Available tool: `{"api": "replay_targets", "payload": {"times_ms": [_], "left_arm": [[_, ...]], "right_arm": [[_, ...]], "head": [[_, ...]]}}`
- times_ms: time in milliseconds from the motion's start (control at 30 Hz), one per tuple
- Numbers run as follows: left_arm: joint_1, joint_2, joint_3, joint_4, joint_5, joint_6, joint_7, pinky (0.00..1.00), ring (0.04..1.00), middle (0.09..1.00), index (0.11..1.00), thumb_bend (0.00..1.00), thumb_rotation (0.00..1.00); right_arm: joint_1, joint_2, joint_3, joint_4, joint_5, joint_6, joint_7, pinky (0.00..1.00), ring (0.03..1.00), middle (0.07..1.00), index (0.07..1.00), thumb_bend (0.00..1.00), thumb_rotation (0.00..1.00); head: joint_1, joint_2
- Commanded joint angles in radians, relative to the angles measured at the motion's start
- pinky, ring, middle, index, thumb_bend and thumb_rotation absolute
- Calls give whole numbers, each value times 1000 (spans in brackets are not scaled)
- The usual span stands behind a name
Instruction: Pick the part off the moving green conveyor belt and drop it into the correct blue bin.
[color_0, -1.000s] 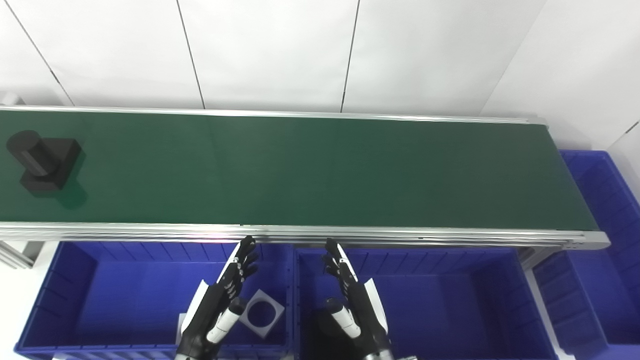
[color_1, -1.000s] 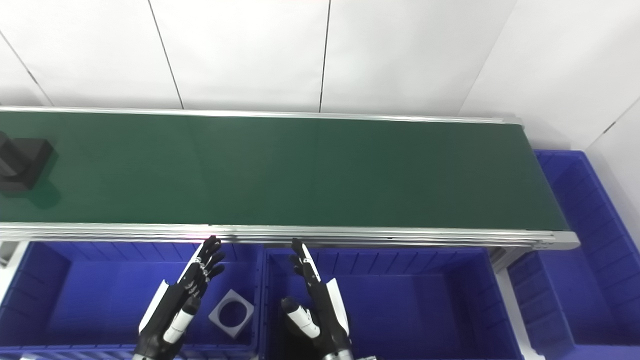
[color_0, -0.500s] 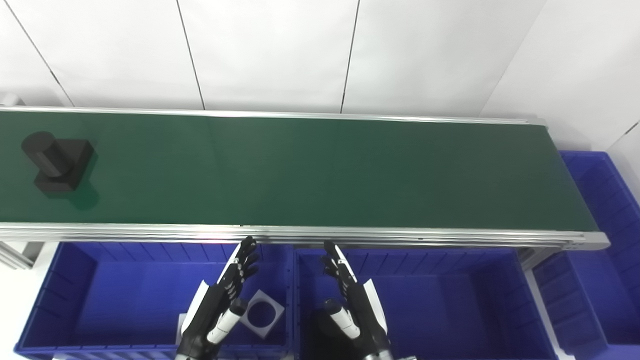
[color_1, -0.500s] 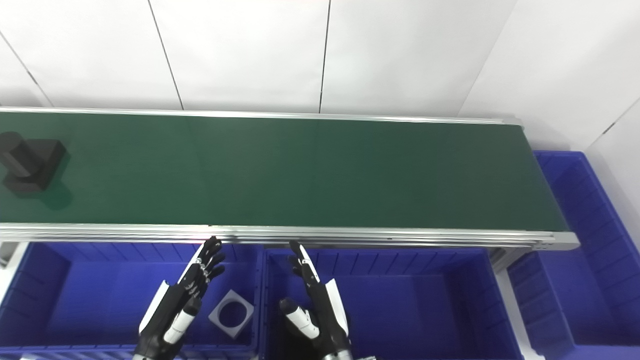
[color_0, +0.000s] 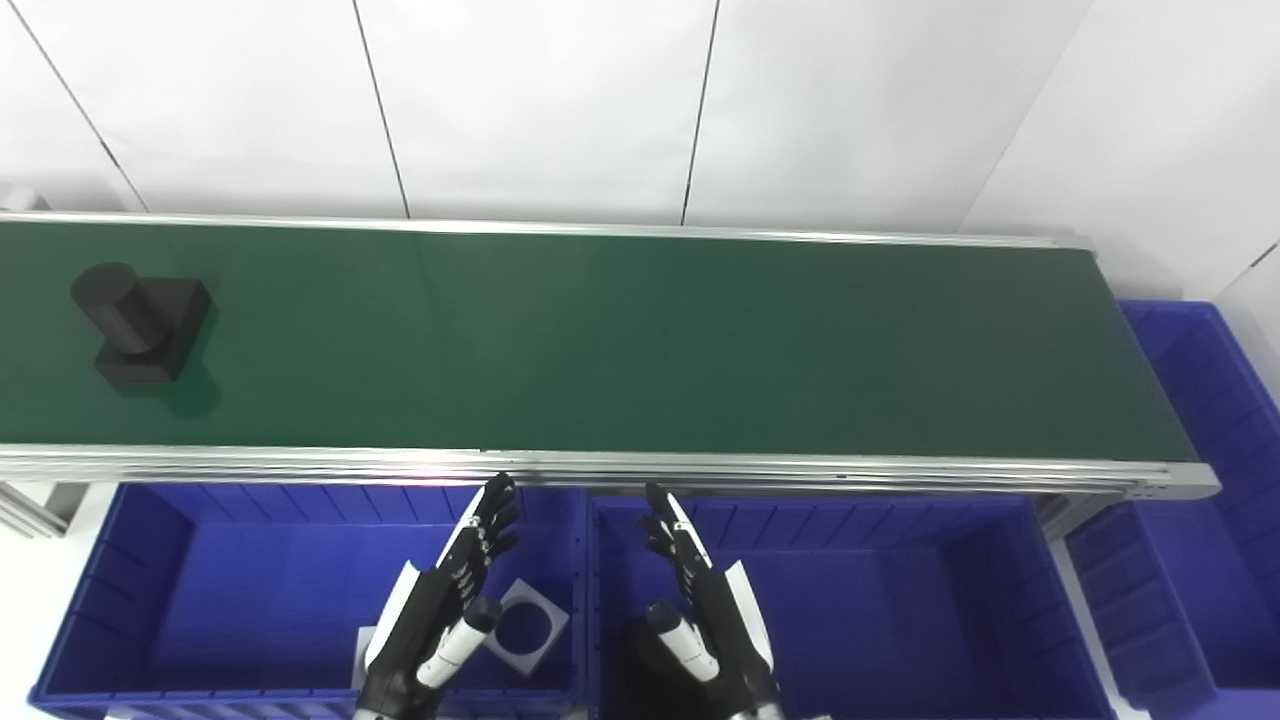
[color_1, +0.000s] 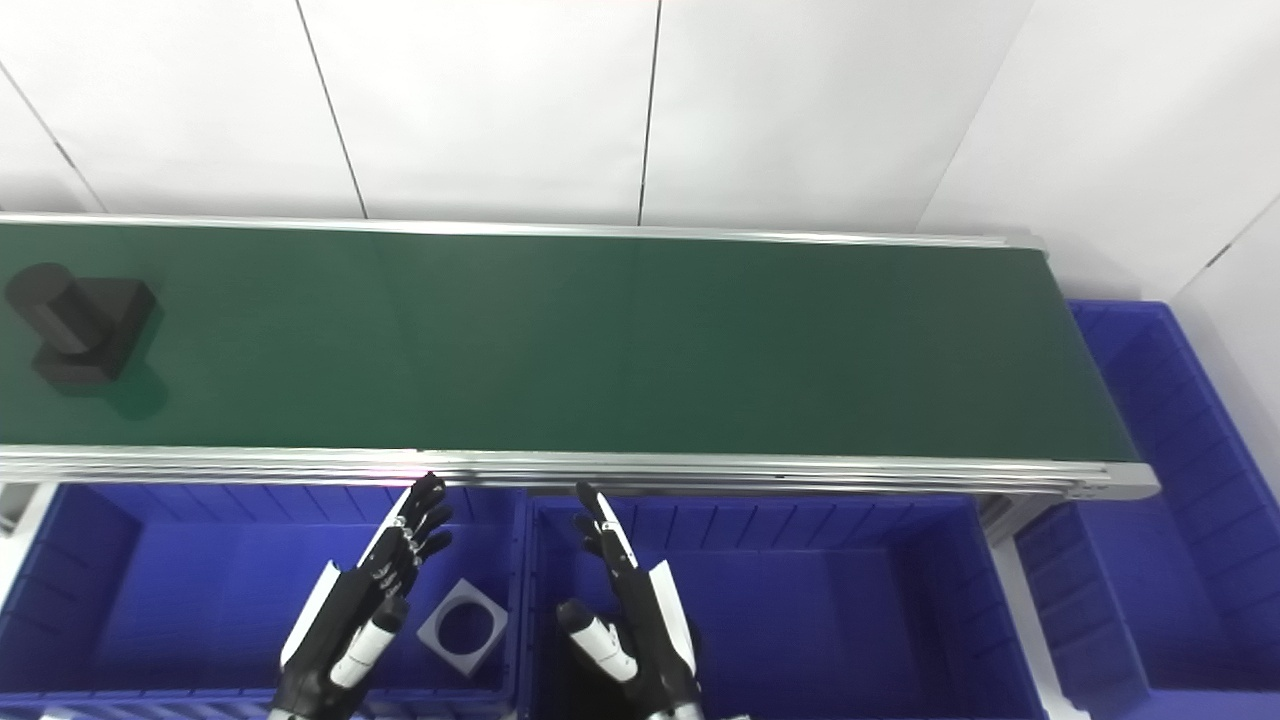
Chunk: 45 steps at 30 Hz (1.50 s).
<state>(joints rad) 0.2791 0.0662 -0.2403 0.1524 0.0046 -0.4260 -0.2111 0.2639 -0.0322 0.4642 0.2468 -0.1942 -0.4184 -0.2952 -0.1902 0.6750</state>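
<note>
Nothing's picked yet: the black part (color_0: 140, 325) sits far left on the conveyor belt (color_0: 640, 340), while both hands, left hand (color_0: 445, 610) and right hand (color_0: 700, 615), are held empty with fingers spread over the blue bins (color_0: 150, 560).

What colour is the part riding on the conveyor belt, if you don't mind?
Black part, clearest in the left eye view.

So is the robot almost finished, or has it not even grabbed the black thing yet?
Not grabbed yet. The black part sits on the belt at its far left end, away from both hands. The left hand and right hand are open and empty, held above the bins near the belt's edge. A grey square piece already lies in the left bin. Left to do: pick the part and drop it in a bin.
</note>
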Motion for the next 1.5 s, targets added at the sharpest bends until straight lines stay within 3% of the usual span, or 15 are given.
{"api": "replay_targets", "payload": {"times_ms": [0,133,300,600,1067,1267,1467], "left_arm": [[-3,-3,1,-15,-6,-43,-1,923,957,985,990,768,867],[1,-4,2,-13,-6,-43,0,927,955,984,988,763,864],[4,-8,2,2,-2,-44,3,921,946,976,982,802,851],[-19,-13,2,59,1,-44,3,897,940,970,963,764,824],[-41,-13,2,103,18,-43,18,866,919,954,952,801,827],[-43,-25,-3,112,7,-44,10,891,925,956,951,800,798],[-47,-32,-25,119,55,-43,50,866,911,940,932,818,789]], "right_arm": [[4,11,12,-17,-4,-51,-14,917,922,967,966,901,970],[4,10,17,-11,-5,-51,-23,916,919,965,963,901,965],[1,6,25,10,2,-51,-35,906,915,966,964,908,956],[-28,-13,53,67,8,-51,-65,913,928,969,968,900,963],[-50,-18,73,101,21,-51,-92,928,938,965,957,906,941],[-53,-34,76,101,36,-52,-89,924,932,969,966,909,928],[-52,-50,68,105,54,-52,-86,911,932,971,978,923,954]], "head": [[1,-1],[3,-11],[31,-55],[39,-128],[50,-155],[105,-155],[173,-160]]}}
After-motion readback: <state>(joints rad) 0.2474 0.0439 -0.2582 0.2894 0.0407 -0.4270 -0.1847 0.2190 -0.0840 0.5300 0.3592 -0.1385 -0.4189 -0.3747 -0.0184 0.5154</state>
